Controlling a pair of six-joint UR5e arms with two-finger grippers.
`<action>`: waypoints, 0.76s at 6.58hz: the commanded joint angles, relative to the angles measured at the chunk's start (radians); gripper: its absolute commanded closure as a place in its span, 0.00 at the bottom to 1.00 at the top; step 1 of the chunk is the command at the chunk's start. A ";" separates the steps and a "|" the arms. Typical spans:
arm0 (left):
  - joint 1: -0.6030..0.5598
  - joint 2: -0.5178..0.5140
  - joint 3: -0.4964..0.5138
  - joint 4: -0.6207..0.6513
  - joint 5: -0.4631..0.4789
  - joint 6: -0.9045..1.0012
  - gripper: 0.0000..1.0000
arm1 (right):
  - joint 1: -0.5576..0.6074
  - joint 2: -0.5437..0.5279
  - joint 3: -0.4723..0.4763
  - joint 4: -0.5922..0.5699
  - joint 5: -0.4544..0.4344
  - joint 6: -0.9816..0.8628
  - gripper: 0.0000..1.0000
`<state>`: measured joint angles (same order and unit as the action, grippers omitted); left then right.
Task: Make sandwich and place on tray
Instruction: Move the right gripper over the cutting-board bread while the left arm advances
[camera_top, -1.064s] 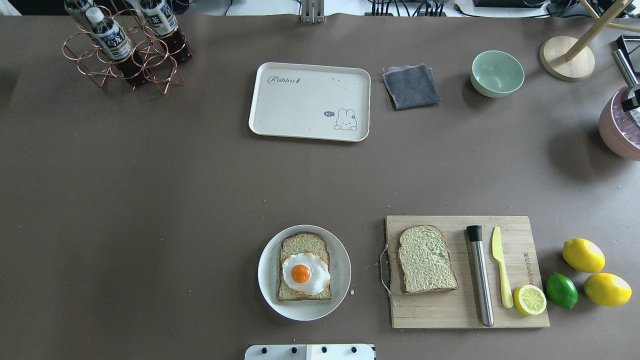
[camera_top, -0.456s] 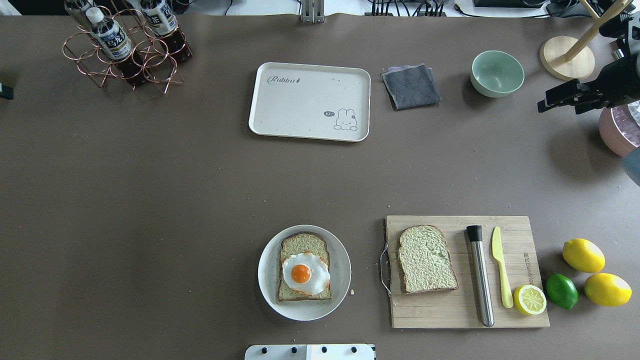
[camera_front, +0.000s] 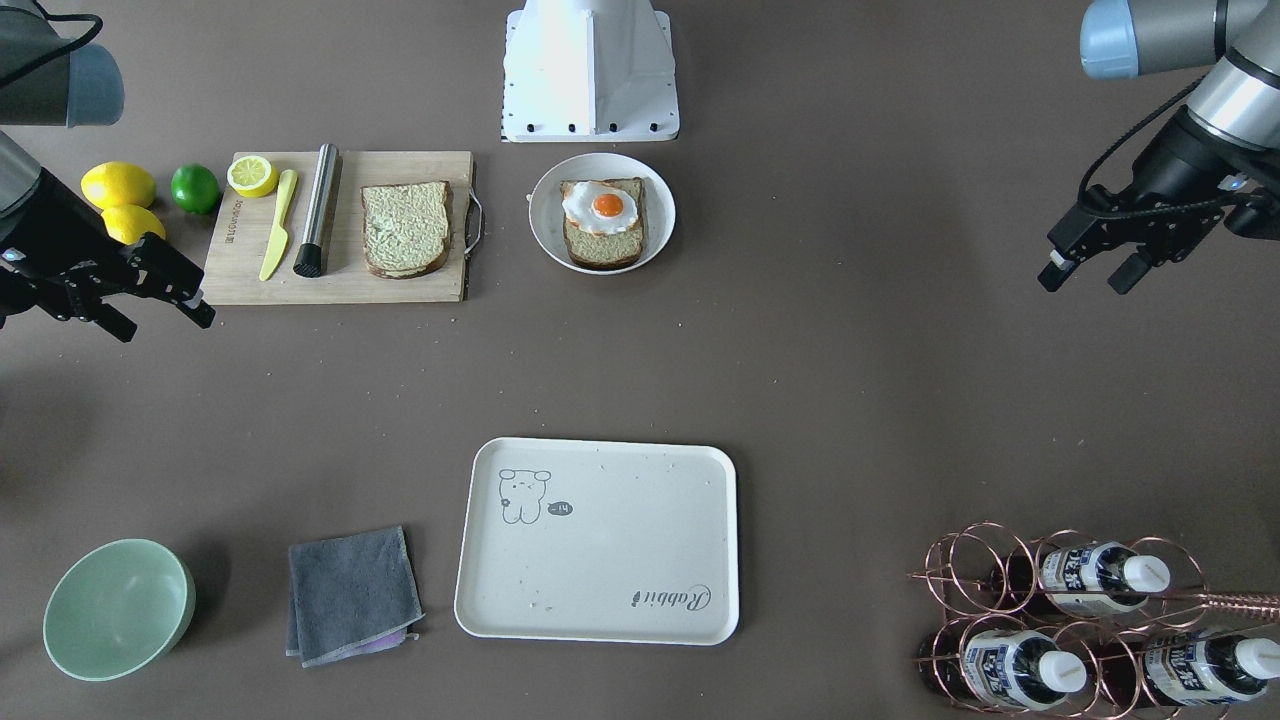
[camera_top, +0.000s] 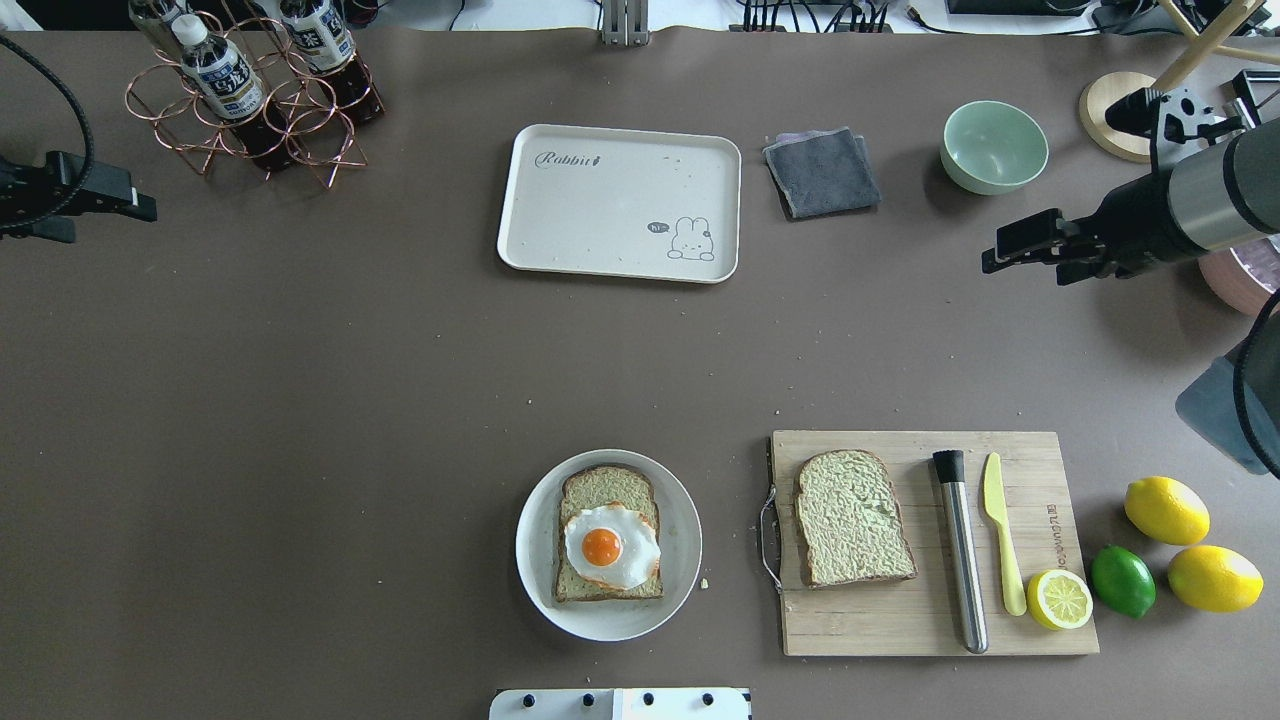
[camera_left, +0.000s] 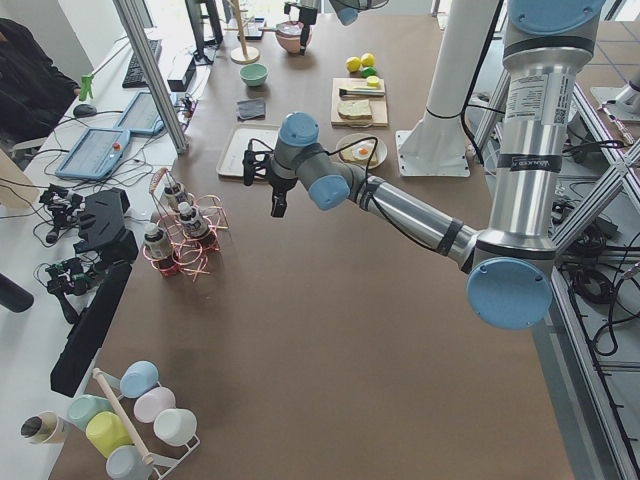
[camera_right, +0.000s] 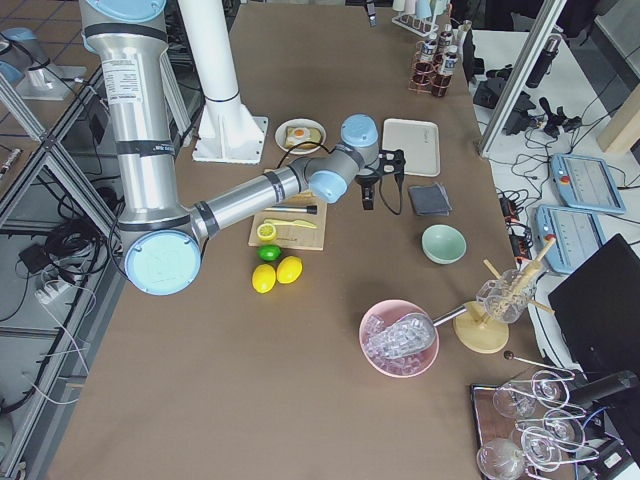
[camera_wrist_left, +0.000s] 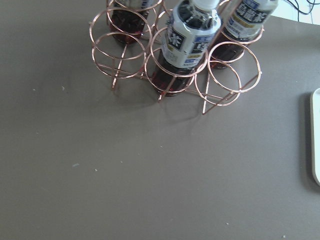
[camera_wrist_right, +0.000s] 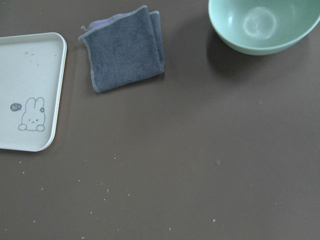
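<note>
Sandwich (camera_top: 608, 535) unassembled: fried egg (camera_top: 611, 546) tops one greenish slice (camera_top: 607, 488).

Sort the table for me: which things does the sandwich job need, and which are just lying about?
Needed: egg-topped bread slice on the round plate; plain bread slice on the cutting board; tray.
Lying about: steel tube, yellow knife, lemon half, two lemons, lime, grey cloth, green bowl, racked bottles.

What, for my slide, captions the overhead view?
Egg-topped bread slice on plate, second slice on cutting board, tray untouched; left gripper and right gripper hover open.
</note>
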<state>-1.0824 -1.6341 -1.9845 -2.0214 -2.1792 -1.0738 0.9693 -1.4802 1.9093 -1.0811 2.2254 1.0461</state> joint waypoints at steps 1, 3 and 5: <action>0.115 -0.001 -0.025 0.000 0.117 -0.081 0.03 | -0.130 -0.025 0.063 0.001 -0.042 0.038 0.00; 0.238 0.002 -0.062 0.000 0.218 -0.150 0.03 | -0.287 -0.093 0.153 0.000 -0.157 0.038 0.00; 0.302 -0.001 -0.082 0.003 0.282 -0.193 0.03 | -0.352 -0.113 0.160 0.000 -0.178 0.040 0.01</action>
<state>-0.8099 -1.6346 -2.0556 -2.0203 -1.9254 -1.2462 0.6554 -1.5809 2.0618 -1.0814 2.0617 1.0855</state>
